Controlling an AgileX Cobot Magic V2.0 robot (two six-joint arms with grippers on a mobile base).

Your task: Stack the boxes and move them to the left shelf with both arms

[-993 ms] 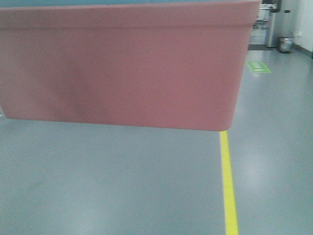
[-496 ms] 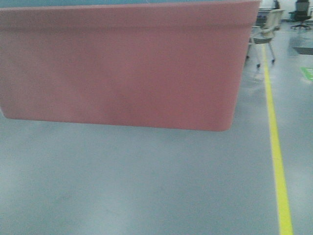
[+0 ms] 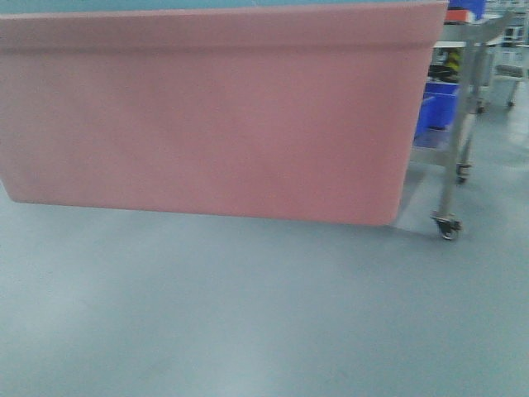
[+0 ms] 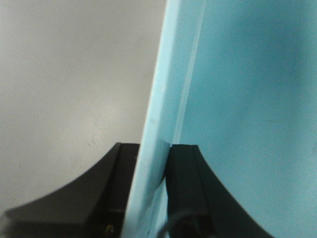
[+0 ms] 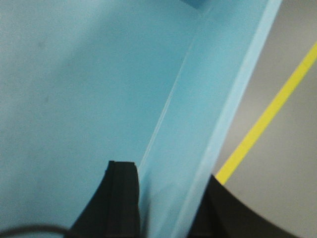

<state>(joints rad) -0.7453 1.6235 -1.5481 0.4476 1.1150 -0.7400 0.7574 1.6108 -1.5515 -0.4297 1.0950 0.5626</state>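
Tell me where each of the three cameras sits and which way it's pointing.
Front: behind the pink box, facing ahead over the floor; wheeled rack at right; no robot parts show.
Left wrist: looks along the left fingers, which clamp a wall of the pink box.
Right wrist: looks along the right fingers, which clamp its wall; yellow line beyond.
Both wrist views share the pink box.
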